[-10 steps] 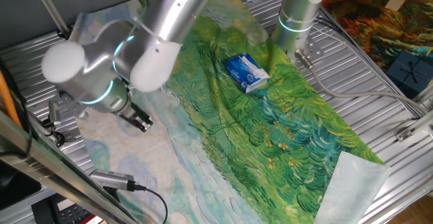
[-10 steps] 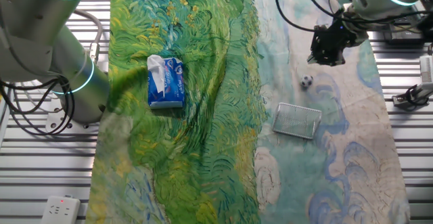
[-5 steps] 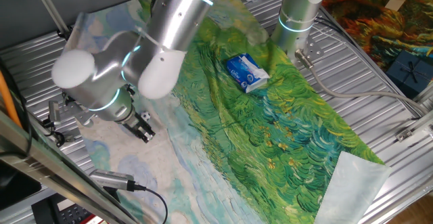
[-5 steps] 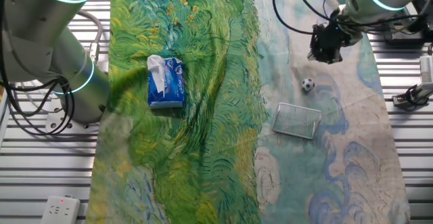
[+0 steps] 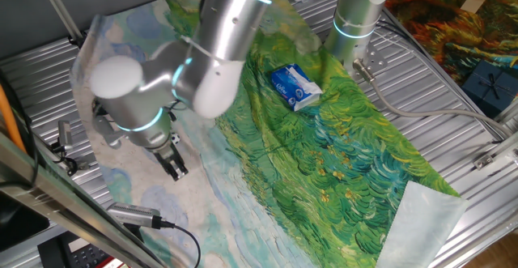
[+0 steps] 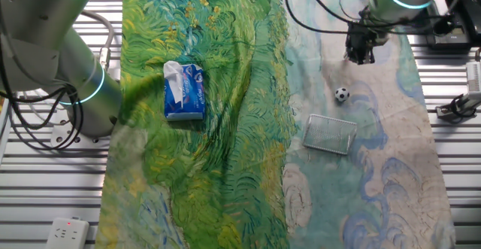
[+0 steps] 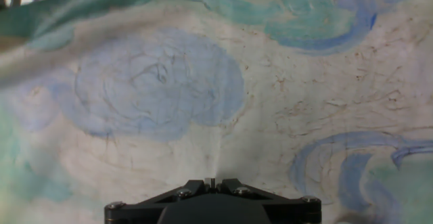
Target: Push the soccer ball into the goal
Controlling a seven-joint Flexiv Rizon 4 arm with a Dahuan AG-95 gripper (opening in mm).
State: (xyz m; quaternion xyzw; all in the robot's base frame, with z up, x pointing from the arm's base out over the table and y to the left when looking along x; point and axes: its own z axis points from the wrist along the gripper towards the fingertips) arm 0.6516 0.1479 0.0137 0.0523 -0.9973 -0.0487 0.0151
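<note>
Claw (image 6: 359, 53) over painted cloth (image 6: 225, 166), metal table (image 6: 37, 196)

Seen from high at one corner, angled down across the painted cloth (image 5: 340, 163) with the arm's elbow filling the near left; seen again from nearly straight overhead on the opposite side, farther back, taking in the cloth's full width. Shared by both: the blue packet (image 5: 295, 87) (image 6: 184, 91) and the gripper (image 5: 176, 164) (image 6: 359, 50). Shot close from the hand, looking down on pale blue swirls.
</note>
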